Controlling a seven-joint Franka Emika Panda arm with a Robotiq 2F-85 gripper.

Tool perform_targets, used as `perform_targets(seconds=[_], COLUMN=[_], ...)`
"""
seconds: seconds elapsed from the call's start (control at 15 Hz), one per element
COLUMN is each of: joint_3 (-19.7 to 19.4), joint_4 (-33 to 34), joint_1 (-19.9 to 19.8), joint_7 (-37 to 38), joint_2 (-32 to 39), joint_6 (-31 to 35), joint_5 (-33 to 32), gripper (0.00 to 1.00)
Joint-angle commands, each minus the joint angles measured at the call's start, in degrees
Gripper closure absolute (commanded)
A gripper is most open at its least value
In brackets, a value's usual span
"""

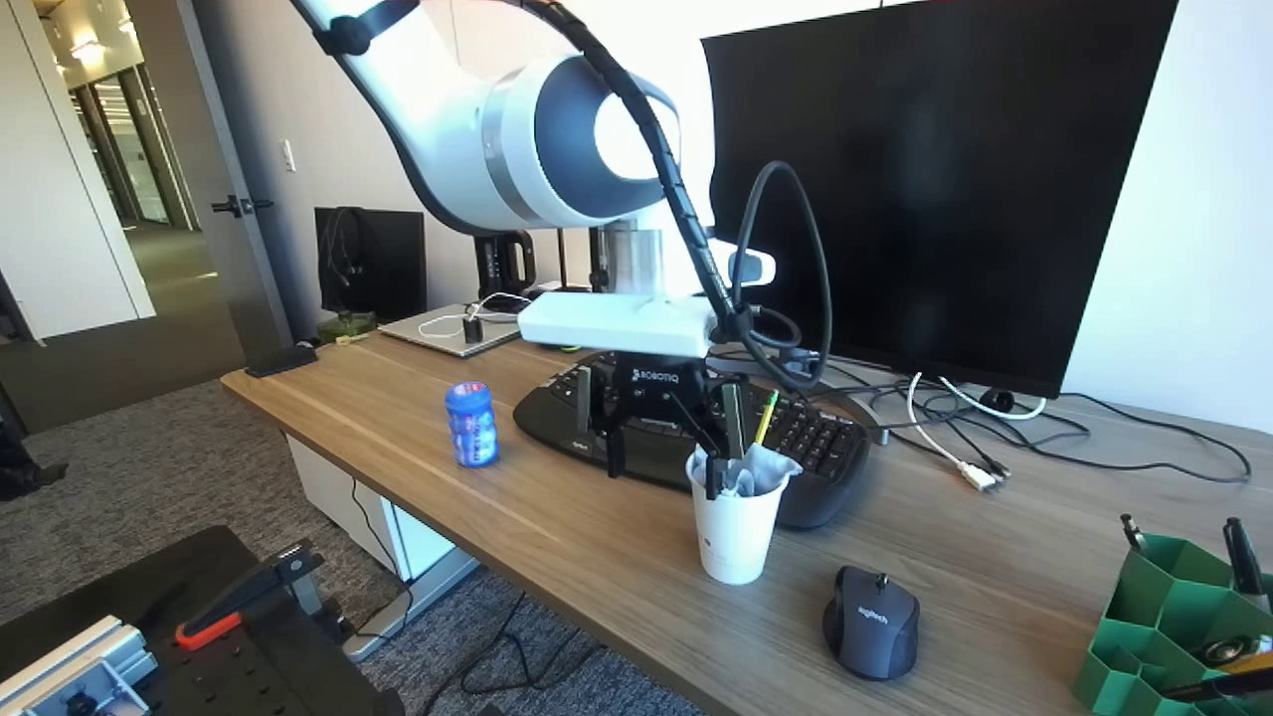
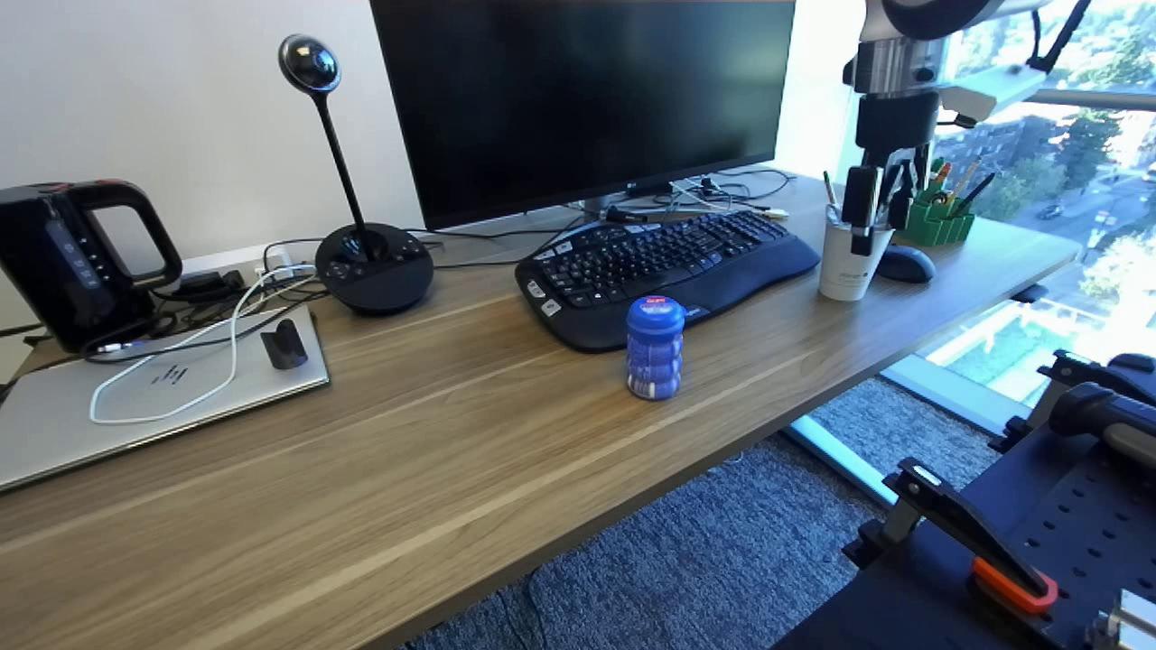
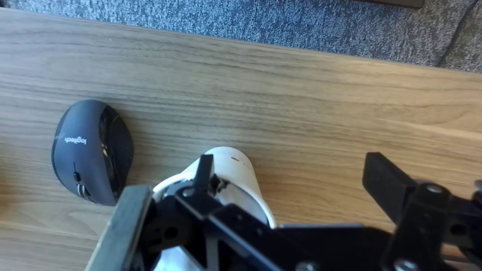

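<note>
Spread wide at the gripper, pinching nothing. See white cup upright on the desk, not centred between the fingers but at the one nearer the mouse. Can't tell if touching.

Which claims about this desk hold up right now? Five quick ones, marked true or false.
1. The gripper is open, with nothing between its fingers. True.
2. The white cup stands upright on the desk, near the mouse. True.
3. The mouse rests on the keyboard. False: it sits on the desk.
4. The blue container stands upright, apart from the gripper. True.
5. The white cup has nothing in it. False: crumpled grayish material shows at its mouth.
</note>
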Motion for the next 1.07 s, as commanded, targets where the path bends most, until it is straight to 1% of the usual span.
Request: perform_targets(seconds=[0.0, 0.6, 1.0], joint_3=[-0.9, 0.0, 0.0], joint_4=[1.9, 2.6, 3.9], joint_1=[1.0, 0.7, 0.9], joint_7=[1.3, 0.6, 0.5], joint_2=[1.1, 1.4, 2.7], joint_6=[-1.9, -0.1, -0.2], joint_5=[-1.8, -0.7, -1.0], gripper=[0.00, 0.00, 0.00])
